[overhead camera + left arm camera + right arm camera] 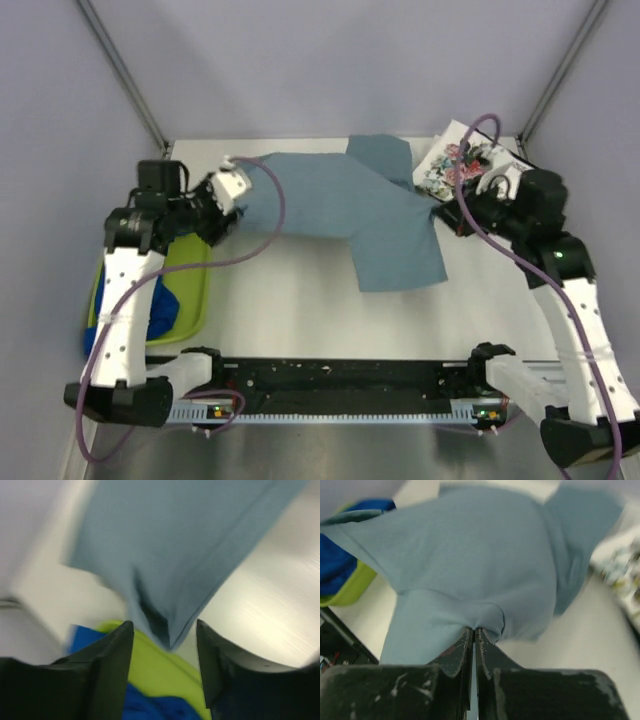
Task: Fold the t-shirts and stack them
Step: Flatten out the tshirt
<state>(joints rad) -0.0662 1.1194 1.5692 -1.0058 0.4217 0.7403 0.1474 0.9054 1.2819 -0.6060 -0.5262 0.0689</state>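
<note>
**Fig.** Top view plus both wrist views; items listed by size.

(a) Table (300, 310): white, arm bases at near edge.

(b) Grey-blue t-shirt (340, 200): largest cloth, unfolded. It spans L–R across the far half of the table betw. the two grippers. One sleeve points to the far edge. A broad flap reaches toward the near side, right of centre.

(c) Lime-green tray (195, 285): on table at near-left, partly under L arm (125, 290).

(d) Floral t-shirt (455, 160): white w/ pink-rose print, in the far-right corner. It lies just beside the right end of (b), partly hidden by R arm (585, 310).

(e) Royal blue t-shirt (160, 310): bunched in tray, mostly covered by L arm.

(f) R gripper (474, 630): jaws clenched on a pinch of the grey-blue t-shirt, cloth puckered at the tips.

(g) L gripper (165, 622): at the left edge of (b), jaws released and wide apart. A pointed corner of the shirt sits in the gap. It appears to touch neither finger, though the wrist view is blurred. Tray & royal blue cloth show below.
</note>
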